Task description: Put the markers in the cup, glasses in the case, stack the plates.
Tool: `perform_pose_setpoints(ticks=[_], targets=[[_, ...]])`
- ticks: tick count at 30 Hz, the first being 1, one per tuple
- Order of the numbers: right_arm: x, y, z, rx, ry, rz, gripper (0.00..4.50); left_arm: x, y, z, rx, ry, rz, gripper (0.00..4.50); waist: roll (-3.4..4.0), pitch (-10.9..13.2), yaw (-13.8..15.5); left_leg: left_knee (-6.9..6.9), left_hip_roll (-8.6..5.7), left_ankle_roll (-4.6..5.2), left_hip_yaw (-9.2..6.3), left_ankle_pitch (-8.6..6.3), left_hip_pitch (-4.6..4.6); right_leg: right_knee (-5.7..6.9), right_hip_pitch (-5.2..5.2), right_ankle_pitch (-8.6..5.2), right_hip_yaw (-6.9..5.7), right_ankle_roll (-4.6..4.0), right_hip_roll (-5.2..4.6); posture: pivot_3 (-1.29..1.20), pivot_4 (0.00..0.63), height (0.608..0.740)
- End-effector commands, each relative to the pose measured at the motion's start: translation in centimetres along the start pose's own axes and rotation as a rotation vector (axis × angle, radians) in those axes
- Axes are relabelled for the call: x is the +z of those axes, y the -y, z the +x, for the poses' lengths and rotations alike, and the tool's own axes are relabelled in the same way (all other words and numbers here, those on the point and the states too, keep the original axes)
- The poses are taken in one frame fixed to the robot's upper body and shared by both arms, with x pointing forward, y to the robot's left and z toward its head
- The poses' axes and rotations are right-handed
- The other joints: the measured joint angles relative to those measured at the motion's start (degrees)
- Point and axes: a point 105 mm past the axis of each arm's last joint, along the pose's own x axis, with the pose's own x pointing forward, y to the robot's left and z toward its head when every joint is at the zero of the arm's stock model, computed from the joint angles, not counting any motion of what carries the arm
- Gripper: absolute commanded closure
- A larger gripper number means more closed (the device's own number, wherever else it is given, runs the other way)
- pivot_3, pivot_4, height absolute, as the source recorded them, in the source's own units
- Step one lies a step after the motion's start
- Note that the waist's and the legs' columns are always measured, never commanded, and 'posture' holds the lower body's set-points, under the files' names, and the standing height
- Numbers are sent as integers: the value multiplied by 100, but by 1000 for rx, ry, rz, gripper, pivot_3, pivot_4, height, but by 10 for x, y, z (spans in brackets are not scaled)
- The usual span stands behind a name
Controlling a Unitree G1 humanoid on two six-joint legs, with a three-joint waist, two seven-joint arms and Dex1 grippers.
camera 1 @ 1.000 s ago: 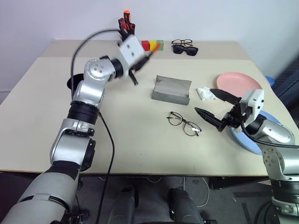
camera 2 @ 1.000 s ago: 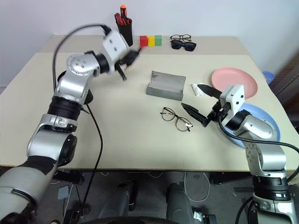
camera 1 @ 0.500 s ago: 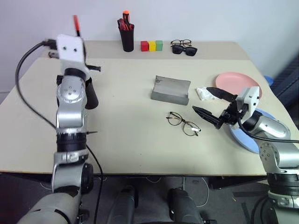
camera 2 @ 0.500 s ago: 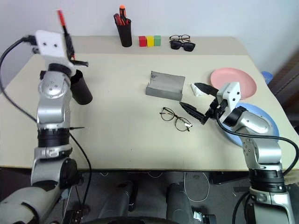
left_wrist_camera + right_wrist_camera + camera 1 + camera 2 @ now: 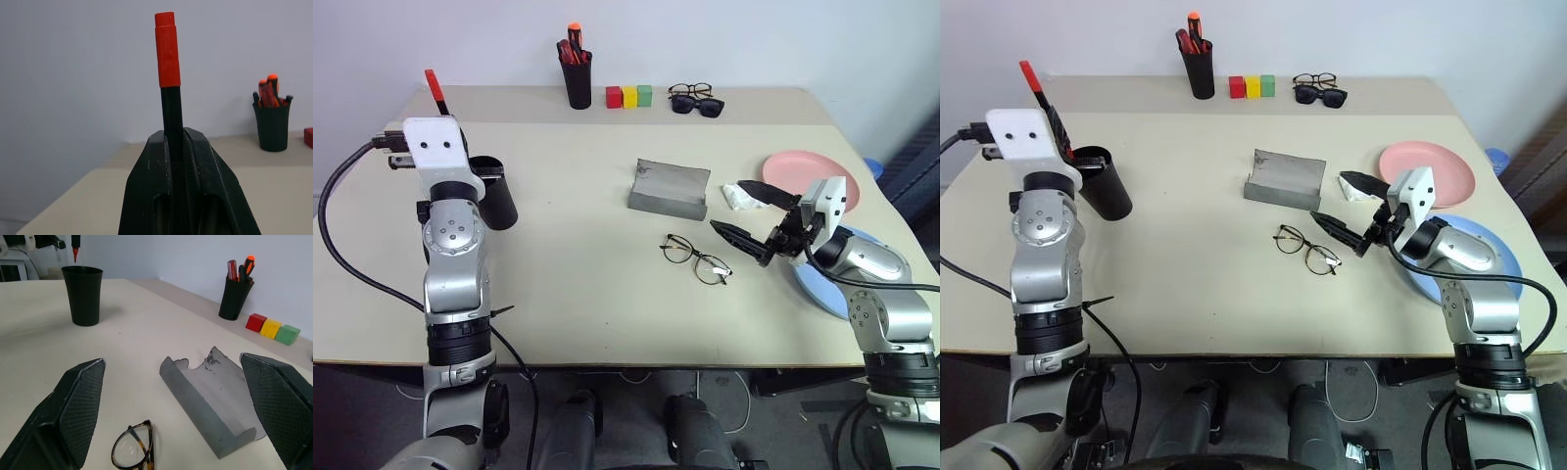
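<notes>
My left gripper [image 5: 173,137] is shut on a black marker [image 5: 167,54] whose red tip sticks up past the fingertips. It is held at the table's left, next to the black cup [image 5: 495,192]; the right wrist view shows the marker [image 5: 75,247] just above the cup's rim. My right gripper [image 5: 727,205] stands open, just right of the wire-framed glasses [image 5: 697,259] and near the open grey case [image 5: 672,188]. The pink plate [image 5: 808,168] lies at the right. The light blue plate [image 5: 1498,259] lies partly under my right arm.
A black pen holder [image 5: 577,73] with red and orange pens stands at the back. Beside it are three coloured blocks [image 5: 628,95], black sunglasses and another thin-framed pair [image 5: 697,100]. A crumpled white scrap [image 5: 740,198] lies between the case and the pink plate.
My left arm has swung from the middle back of the table to the far left, carrying the marker to the cup and turning it upright. The right gripper has stayed put, still open.
</notes>
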Motion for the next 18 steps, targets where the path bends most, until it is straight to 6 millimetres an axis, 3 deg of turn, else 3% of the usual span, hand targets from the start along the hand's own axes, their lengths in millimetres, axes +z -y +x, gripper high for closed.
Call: perform_pose_setpoints(ticks=[1,18], targets=[[15,2,3,4,40,-47,0,7,0,3,13,48,3,4480,0,0,1,0,0,0,0,0,0,0,0,0,0,0,0,0,150,740],[27,-5,-2,17,87,-43,0,-14,13,7,-1,25,-8,4480,0,0,2,-1,0,0,0,0,0,-1,0,0,0,0,0,0,150,740]])
